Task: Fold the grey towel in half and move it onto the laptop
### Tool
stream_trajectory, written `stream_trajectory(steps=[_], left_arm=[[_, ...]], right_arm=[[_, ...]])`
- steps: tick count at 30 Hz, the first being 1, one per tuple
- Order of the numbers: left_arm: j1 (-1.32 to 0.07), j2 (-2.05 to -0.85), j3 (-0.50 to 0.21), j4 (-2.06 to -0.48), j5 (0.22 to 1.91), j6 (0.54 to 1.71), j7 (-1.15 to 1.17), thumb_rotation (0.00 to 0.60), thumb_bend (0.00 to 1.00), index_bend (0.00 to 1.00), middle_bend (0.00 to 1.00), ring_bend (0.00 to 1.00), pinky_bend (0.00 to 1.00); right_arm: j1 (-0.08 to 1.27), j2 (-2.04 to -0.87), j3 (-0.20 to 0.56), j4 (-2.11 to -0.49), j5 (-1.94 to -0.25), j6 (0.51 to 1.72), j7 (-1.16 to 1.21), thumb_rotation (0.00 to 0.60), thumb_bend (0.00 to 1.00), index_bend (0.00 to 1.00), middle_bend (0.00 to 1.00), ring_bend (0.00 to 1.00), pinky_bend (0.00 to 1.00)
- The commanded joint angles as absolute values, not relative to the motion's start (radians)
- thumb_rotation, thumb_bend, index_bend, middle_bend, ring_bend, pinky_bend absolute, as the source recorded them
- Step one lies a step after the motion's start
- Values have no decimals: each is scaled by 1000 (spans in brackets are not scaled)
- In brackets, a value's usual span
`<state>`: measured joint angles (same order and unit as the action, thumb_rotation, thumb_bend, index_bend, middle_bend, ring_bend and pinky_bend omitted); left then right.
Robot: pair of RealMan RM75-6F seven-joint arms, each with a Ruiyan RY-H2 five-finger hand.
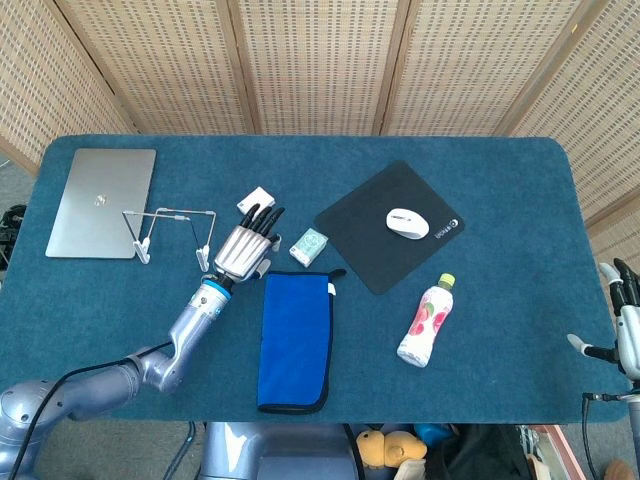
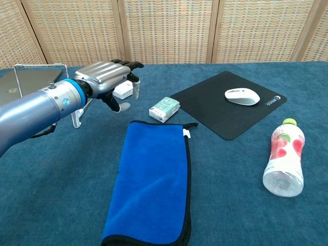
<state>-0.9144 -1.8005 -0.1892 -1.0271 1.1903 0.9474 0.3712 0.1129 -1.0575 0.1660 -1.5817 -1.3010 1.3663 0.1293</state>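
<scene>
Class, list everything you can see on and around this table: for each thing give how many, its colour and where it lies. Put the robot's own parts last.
towel: one, blue with black edging, folded lengthwise, near front edge
laptop: one, silver, closed, far left
wire stand: one, metal, just right of the laptop
small box: one, white, behind the left hand
packet: one, pale green, between towel and mouse pad
mouse pad: one, black, right of centre
mouse: one, white, on the pad
bottle: one, pink label, green cap, lying at right
table: one, blue-covered
left hand: silver, black fingers, holding nothing, left of the towel
right hand: partly visible at right edge
</scene>
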Motion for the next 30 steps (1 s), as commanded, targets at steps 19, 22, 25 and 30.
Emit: stream_trajectory(steps=[19, 22, 25, 30], left_arm=[[-943, -1812, -275, -1140, 853, 865, 639, 600, 294, 471, 0, 0, 0], [-956, -1819, -289, -1162, 794, 862, 666, 600, 296, 462, 0, 0, 0], [-969, -1810, -301, -1206, 732, 882, 716, 600, 296, 459, 0, 0, 0], [-1000, -1796, -313, -1263, 632, 934, 815, 600, 301, 455, 0, 0, 0]], right_arm=[[116, -1056, 169, -1567, -1288, 1350, 153, 600, 0, 0, 0, 0, 0], [115, -1054, 170, -1568, -1288, 1352, 158, 600, 0, 0, 0, 0, 0], [113, -1053, 170, -1567, -1287, 1353, 162, 600, 0, 0, 0, 0, 0], [115, -1052, 172, -1562, -1278, 1343, 170, 600, 0, 0, 0, 0, 0]])
